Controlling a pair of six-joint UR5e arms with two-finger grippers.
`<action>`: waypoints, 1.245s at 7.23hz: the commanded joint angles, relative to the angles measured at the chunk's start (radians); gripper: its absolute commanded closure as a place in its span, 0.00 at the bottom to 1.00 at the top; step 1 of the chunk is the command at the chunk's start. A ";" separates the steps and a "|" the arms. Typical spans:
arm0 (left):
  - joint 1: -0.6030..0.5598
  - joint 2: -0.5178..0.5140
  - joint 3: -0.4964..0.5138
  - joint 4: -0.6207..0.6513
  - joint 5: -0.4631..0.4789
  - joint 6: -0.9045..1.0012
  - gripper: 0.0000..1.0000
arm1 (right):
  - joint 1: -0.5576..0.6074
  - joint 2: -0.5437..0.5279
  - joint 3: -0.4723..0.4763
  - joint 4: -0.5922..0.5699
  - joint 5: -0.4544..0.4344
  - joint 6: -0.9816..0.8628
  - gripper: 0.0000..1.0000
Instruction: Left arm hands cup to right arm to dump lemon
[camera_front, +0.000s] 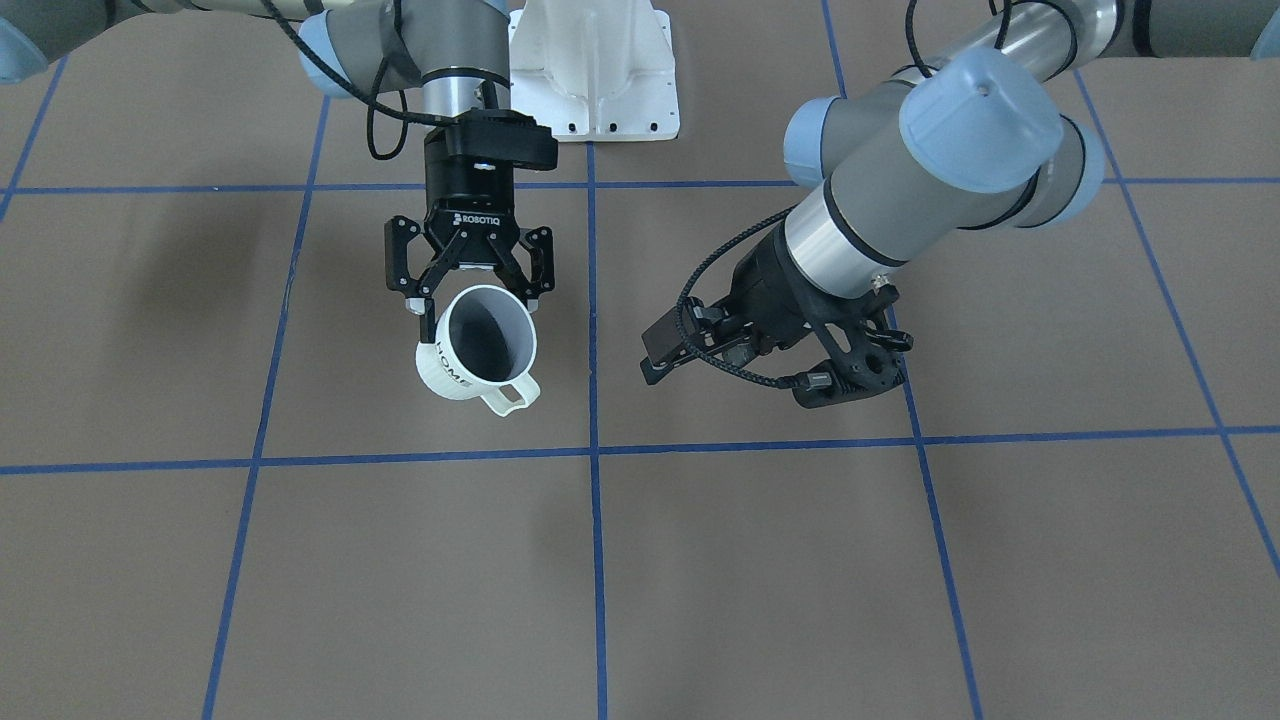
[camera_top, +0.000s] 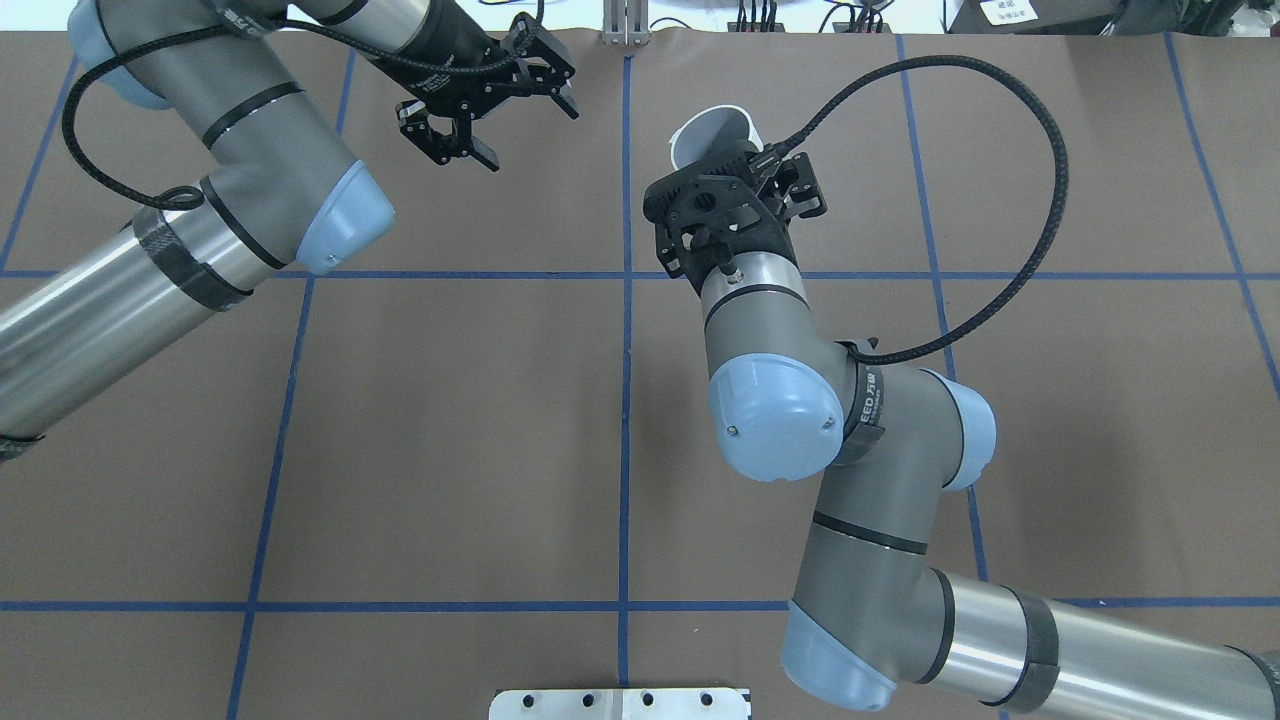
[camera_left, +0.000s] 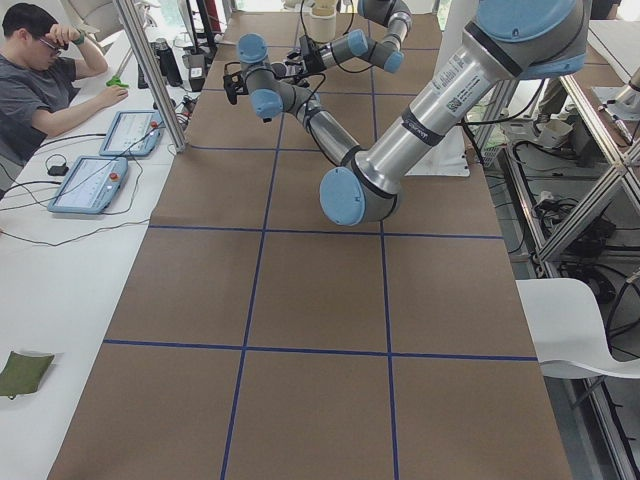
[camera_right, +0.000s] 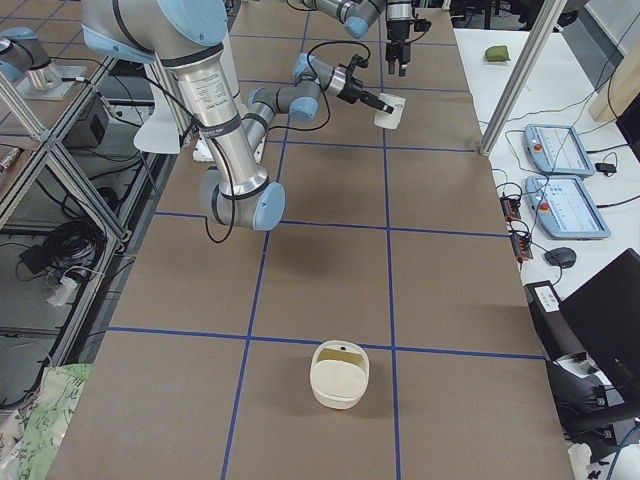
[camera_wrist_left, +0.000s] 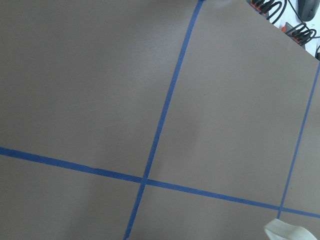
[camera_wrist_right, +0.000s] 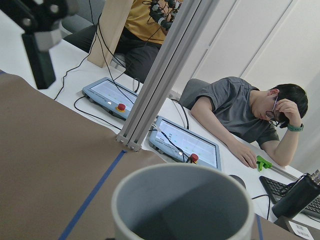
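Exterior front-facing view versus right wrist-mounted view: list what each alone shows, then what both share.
Front-facing only: the right claw, marked ROBOTIQ, holding the cup; the cup's HOME lettering and handle. Wrist only: a seated operator, two pendants, a metal post. Both: the cup's grey inside and blue tape on the brown table.

From my screen the two arms match: the left arm (camera_front: 870, 230) and the right arm (camera_top: 770, 330) are grey tubes with bare silver sections, black rings and pale blue joint caps (camera_front: 980, 105), and I can see small screws in the cap faces. The right gripper (camera_front: 475, 300) is a black claw with linked fingers, marked ROBOTIQ in white. The left gripper (camera_front: 657, 355) is the same black kind, with a holed bracket (camera_front: 865, 365) and a braided black cable (camera_front: 720, 255) looped beside it.
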 joint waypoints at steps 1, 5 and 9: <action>0.016 -0.031 -0.002 0.003 0.000 -0.007 0.00 | -0.027 0.031 -0.012 -0.031 -0.027 0.000 1.00; 0.082 -0.080 0.001 0.005 0.001 -0.009 0.08 | -0.030 0.031 -0.028 -0.030 -0.029 0.002 1.00; 0.090 -0.089 0.026 0.006 0.003 0.002 0.23 | -0.047 0.030 -0.025 -0.028 -0.030 0.002 1.00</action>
